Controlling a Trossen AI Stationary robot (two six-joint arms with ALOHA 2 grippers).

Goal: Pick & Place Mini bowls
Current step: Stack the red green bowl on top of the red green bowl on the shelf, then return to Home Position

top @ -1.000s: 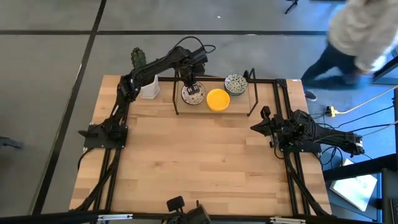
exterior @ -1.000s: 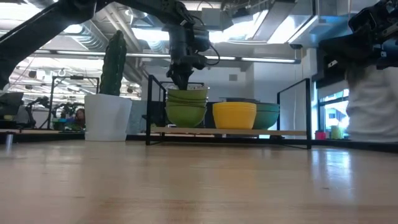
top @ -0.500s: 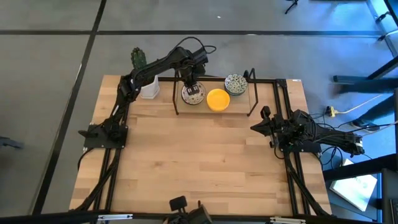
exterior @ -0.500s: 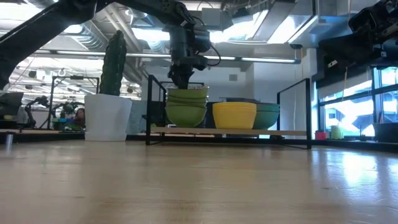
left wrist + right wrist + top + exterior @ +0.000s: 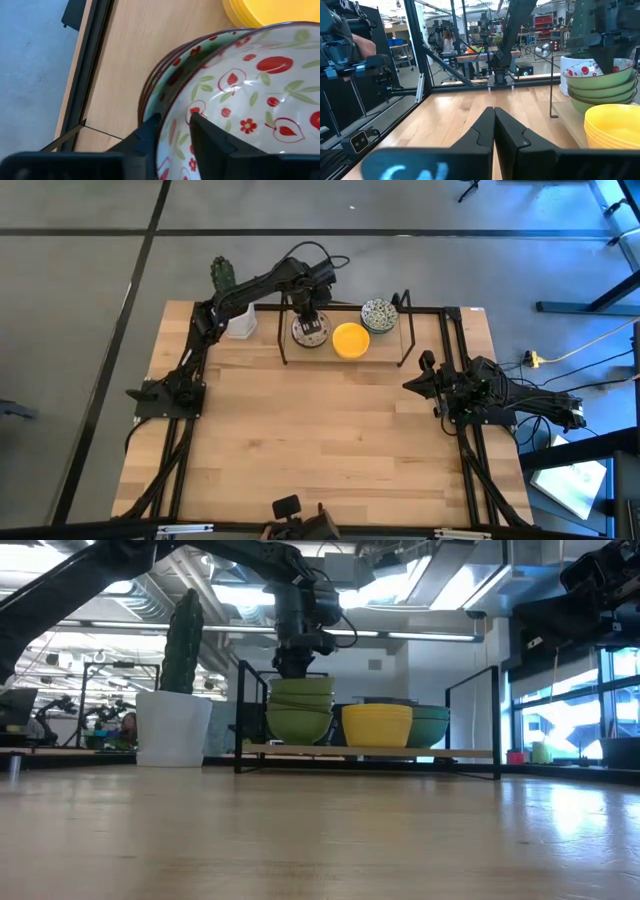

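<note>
Red-speckled mini bowl tops the stack at the table's 12 o'clock edge, beside yellow bowls. Left gripper, clamped a moment ago, now straddles its rim slightly parted, apparently releasing. Right gripper waits closed at 3 o'clock.

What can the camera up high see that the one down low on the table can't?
Only the high view shows the blue-green patterned bowl's inside. Only the low view shows the red-flowered bowl stack's green outsides. Both show the left gripper over that stack, the yellow bowls and the white cactus pot.
</note>
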